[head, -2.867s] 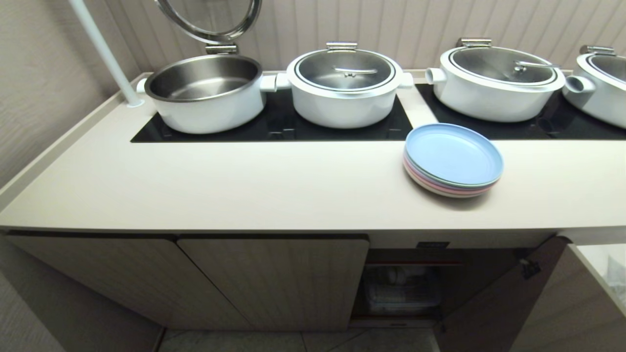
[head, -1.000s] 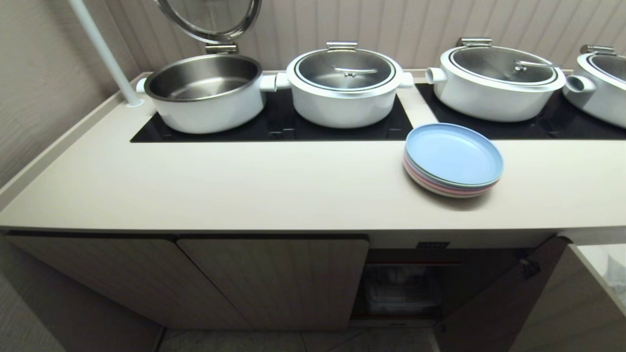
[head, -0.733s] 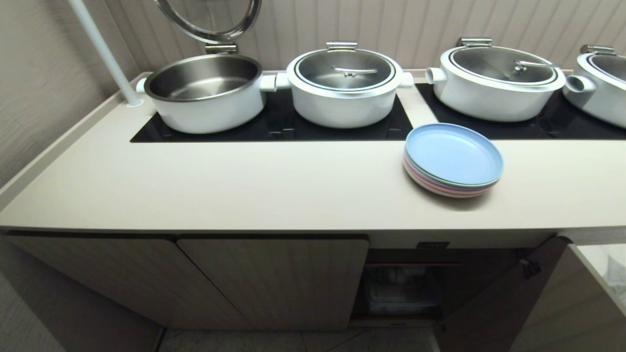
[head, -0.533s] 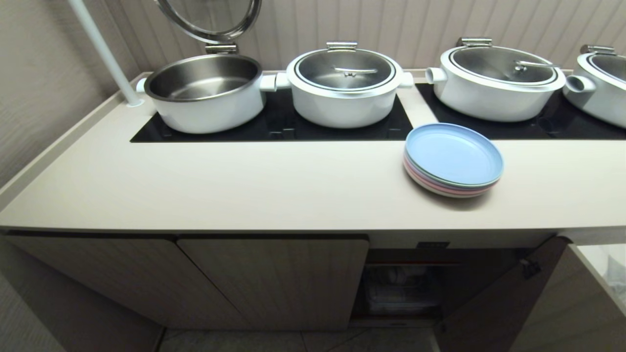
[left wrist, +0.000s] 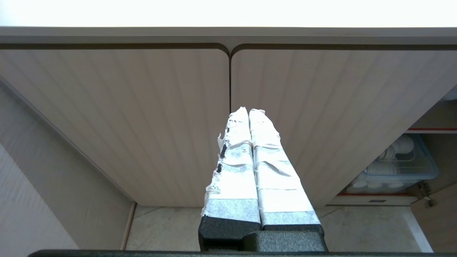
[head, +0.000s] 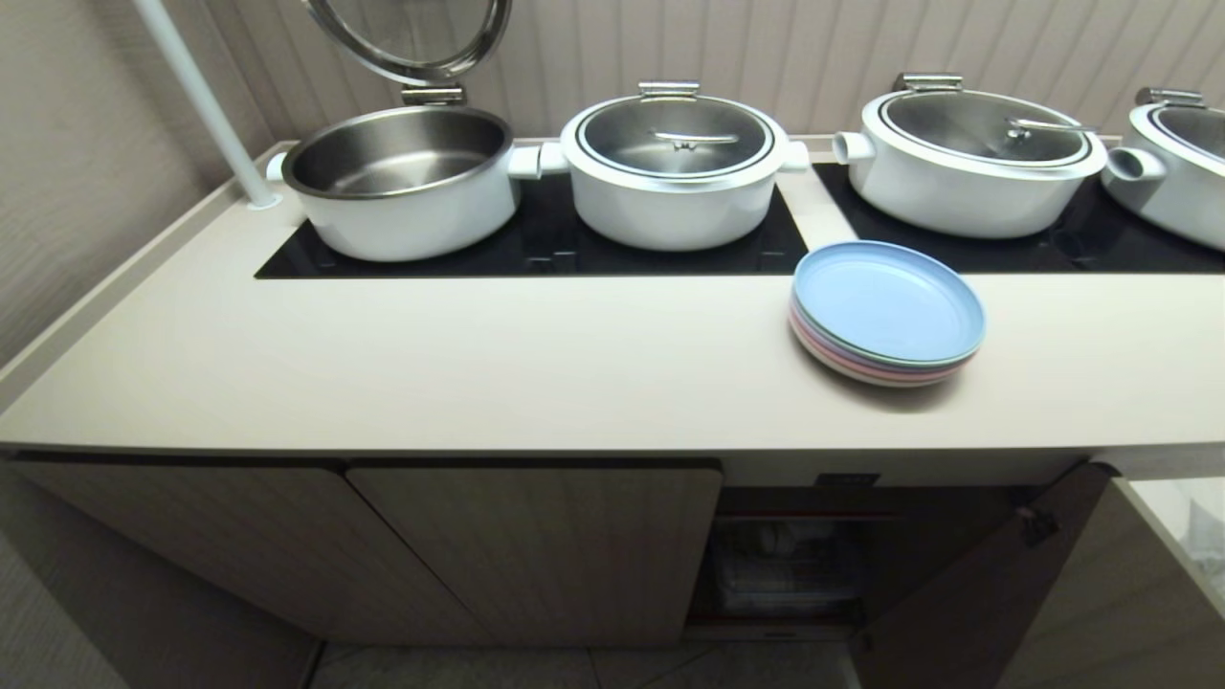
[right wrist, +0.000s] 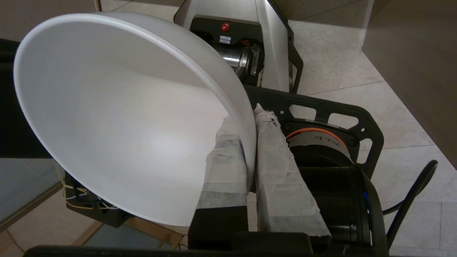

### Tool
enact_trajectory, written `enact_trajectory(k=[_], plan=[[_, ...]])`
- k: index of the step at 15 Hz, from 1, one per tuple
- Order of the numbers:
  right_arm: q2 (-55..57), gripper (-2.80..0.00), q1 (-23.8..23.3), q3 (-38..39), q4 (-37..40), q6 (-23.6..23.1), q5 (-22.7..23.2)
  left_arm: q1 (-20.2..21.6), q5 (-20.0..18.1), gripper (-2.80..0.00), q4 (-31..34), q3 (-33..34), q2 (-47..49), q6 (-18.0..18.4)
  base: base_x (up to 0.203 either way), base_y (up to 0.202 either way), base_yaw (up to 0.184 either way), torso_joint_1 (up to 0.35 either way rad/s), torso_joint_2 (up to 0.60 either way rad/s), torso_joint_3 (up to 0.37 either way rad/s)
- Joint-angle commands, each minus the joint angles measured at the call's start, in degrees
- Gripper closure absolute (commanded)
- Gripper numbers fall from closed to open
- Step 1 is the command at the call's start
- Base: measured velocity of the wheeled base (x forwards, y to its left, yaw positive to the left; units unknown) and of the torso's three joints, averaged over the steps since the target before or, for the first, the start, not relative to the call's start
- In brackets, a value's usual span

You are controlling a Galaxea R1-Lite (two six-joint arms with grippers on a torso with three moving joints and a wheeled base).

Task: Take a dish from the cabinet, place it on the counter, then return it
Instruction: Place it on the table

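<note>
While the right gripper (right wrist: 250, 117) pinches the rim of a wide white shallow dish (right wrist: 117, 117) between its taped fingers, holding it tilted above the tiled floor and the robot's base, the long cream worktop (head: 478, 364) waits with a stack of pastel plates (head: 885, 316). Held by so little rim, the dish could slip or pivot during the lift, or strike the worktop's edge. The left gripper (left wrist: 249, 111) is parked, fingers pressed together, before the closed ribbed beige cabinet doors (left wrist: 142, 107).

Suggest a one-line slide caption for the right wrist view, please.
Right pincer shut on the rim of a white bowl, held above the tiled floor.
</note>
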Motion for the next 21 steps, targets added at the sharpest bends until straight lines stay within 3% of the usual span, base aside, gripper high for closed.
enact_trajectory(k=[1, 13, 21], plan=[[0.12, 0.0, -0.01, -0.03, 0.24, 0.01, 0.1, -0.01, -0.01, 0.0, -0.02, 0.01, 0.0, -0.03, 0.0, 0.0, 0.0, 0.0, 0.0, 0.0], [0.12, 0.0, 0.26, 0.14, 0.15, 0.17, 0.19, -0.04, -0.01, 0.0, -0.02, 0.01, 0.0, -0.03, 0.0, 0.006, 0.0, 0.001, 0.0, 0.0], [0.12, 0.0, 0.33, -0.03, 0.06, 0.16, 0.19, -0.04, -0.01, 0.0, -0.02, 0.01, 0.0, -0.03, 0.0, 0.182, -0.001, 0.004, 0.0, 0.002]])
